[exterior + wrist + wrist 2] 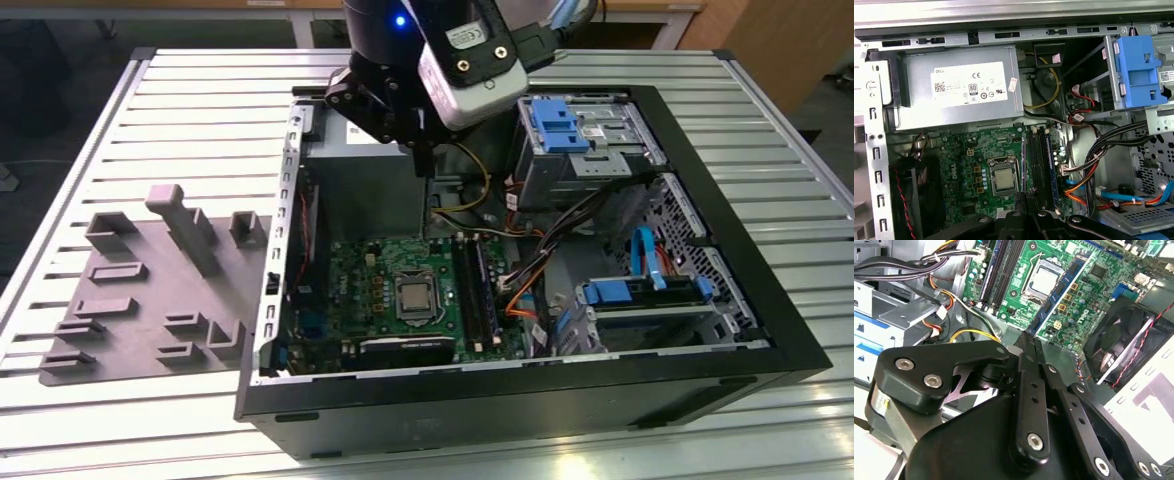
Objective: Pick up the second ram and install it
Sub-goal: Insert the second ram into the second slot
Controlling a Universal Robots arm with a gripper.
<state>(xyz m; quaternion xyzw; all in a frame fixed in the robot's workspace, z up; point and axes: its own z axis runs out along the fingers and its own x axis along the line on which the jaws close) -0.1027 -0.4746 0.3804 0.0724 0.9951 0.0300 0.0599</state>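
While fingers [1026,385] look pinched together, gripper [422,166] hangs over mobo [358,290], PSU [959,85], cables [1093,150] near

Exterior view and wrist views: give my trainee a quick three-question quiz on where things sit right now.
1. True or false: the gripper hangs over the parts fixture.
2. The CPU socket lies between the RAM slots and the: A) case fan B) power supply C) yellow wires.
3. What colour are the drive-bay latches?
Key: 1 false, it hangs over the open computer case; 2 A; 3 blue.
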